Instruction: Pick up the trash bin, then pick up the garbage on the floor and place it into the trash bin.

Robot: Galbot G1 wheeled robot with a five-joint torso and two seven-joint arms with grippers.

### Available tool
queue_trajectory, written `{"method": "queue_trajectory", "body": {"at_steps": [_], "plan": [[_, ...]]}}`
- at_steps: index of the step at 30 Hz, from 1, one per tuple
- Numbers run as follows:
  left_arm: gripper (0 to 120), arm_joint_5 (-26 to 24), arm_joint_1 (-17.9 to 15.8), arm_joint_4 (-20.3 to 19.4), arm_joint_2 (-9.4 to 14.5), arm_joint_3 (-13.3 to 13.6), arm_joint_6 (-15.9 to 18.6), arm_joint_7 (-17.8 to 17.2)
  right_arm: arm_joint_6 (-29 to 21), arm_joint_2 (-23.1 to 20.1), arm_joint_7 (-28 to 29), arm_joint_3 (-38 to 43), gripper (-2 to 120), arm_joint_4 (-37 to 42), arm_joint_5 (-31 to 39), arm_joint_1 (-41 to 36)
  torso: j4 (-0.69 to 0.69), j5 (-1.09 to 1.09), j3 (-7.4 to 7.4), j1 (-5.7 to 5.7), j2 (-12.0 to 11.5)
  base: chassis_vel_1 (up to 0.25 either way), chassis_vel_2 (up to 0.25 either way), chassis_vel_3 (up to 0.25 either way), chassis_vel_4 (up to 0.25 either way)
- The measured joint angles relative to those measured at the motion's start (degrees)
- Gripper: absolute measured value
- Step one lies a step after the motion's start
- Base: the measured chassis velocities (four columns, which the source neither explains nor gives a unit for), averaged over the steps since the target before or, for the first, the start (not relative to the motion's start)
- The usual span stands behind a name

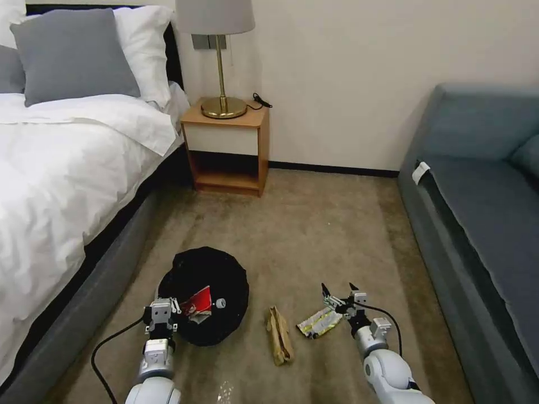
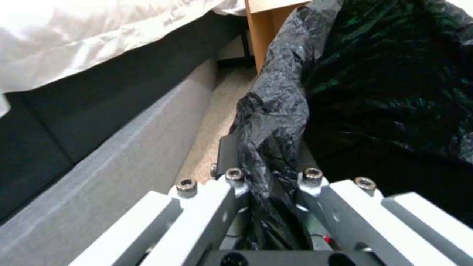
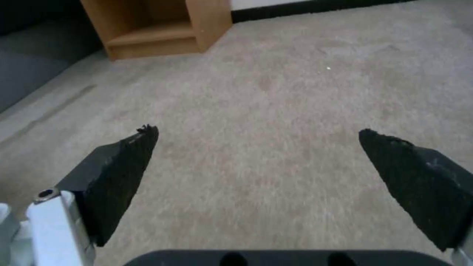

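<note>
A beige carpet [image 1: 314,224] covers the floor. The nightstand [image 1: 225,148] stands on it against the far wall. Well in front of the nightstand, a brown wrapper [image 1: 279,335] lies flat on the carpet. Just to the right of that wrapper lies a silver-yellow foil wrapper [image 1: 319,322]. The bed [image 1: 67,185] stands left of the nightstand and the sofa [image 1: 477,224] well to its right.

Head camera looks down from high over the carpet [image 1: 314,224] toward the nightstand [image 1: 227,148]; left wrist camera sits tight against the trash bin [image 2: 374,85], facing along the bed base [image 2: 113,155]; right wrist camera skims low, sharing that nightstand [image 3: 157,26] and carpet [image 3: 276,111]
</note>
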Motion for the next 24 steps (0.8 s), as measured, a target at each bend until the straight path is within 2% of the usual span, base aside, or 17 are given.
{"method": "queue_trajectory", "body": {"at_steps": [7, 14, 17, 18, 21, 24], "plan": [[4, -0.05, -0.55, 0.6, 0.0, 0.02, 0.09, 0.14, 0.44, -0.77, -0.8, -1.15, 100, 0.9, -1.76, -0.23, -0.01, -0.01, 0.0, 0.01, 0.0, -0.112, 0.097, 0.115, -0.114], [4, -0.18, -0.58, 0.78, 0.05, -0.16, 0.14, 0.35, -3.04, -2.9, -2.05, -4.06, 100, 3.14, -2.52, 0.82, -0.01, -0.02, 0.0, 0.0, 0.0, -0.017, 0.023, 0.026, -0.027], [4, -0.3, -0.27, 0.65, 0.12, -0.7, 0.18, 0.57, -7.2, -4.78, -3.81, -6.48, 100, 5.13, -2.53, 1.92, -0.01, -0.03, 0.0, 0.0, 0.0, 0.0, 0.0, 0.0, 0.0], [4, -0.3, -0.27, 0.65, 0.12, -0.7, 0.18, 0.57, -7.2, -4.78, -3.81, -6.48, 100, 5.13, -2.53, 1.92, -0.01, -0.03, 0.0, 0.0, 0.0, 0.0, 0.0, 0.0, 0.0], [4, -0.38, 0.18, 0.16, 0.23, -1.83, 0.28, 1.44, -13.01, -6.87, -6.12, -10.37, 100, 7.03, -2.21, 3.53, -0.02, -0.04, 0.01, 0.01, 0.0, 0.0, 0.0, 0.0, 0.0], [4, -0.41, 0.37, 0.04, 0.43, -2.7, 0.25, 1.65, -15.81, -7.71, -6.61, -12.93, 100, 7.43, -1.51, 4.21, -0.02, -0.03, 0.01, 0.01, -0.01, 0.0, 0.0, 0.0, 0.0]]}}
